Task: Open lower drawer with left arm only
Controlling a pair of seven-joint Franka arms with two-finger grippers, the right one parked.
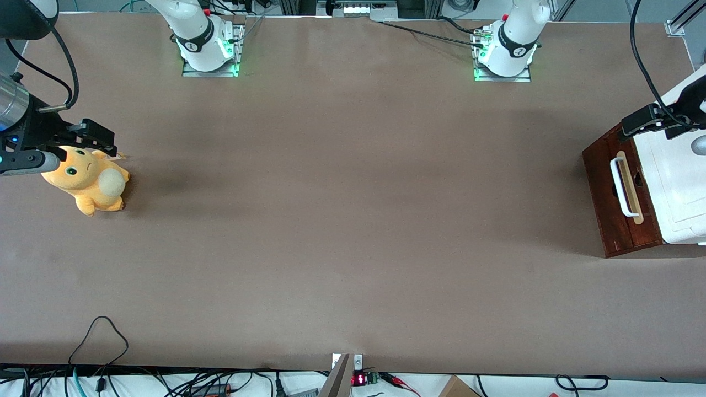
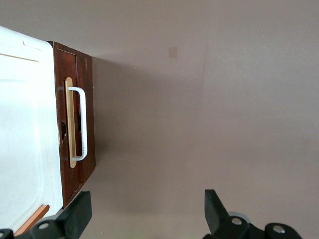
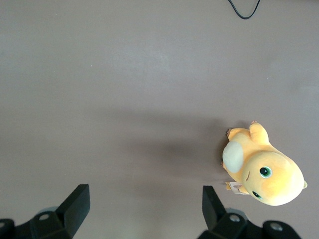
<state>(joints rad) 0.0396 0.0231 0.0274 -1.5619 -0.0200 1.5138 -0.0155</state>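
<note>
Gripper point(image 2: 144, 211): small, black, matte; fingers point(image 2: 77, 214) spread wide, holding nothing; hovering above the cabinet point(image 1: 681, 182) at the working arm's end of the table point(image 1: 342, 220), off the drawer point(image 1: 620, 201).

Drawer: front of dark reddish-brown wood, glossy grain, rectangular; closed, flush with the cabinet face. Handle point(image 1: 620, 186): white loop with rounded corners, mounted on a pale wood strip point(image 1: 631, 187) with rounded ends. A dark notch shows in the front beside the strip.

Cabinet top: white, smooth, box-like with rounded corners; a copper-coloured slot point(image 2: 32, 219) near one corner.

Left arm point(image 1: 673, 110): glossy white, black cable; base bolted at the table's edge farthest from the front camera.

Table: flat, matte brown.

Plush toy point(image 1: 88, 182): orange, soft, cream belly, green eyes; at the parked arm's end.

No writing can be read.
</note>
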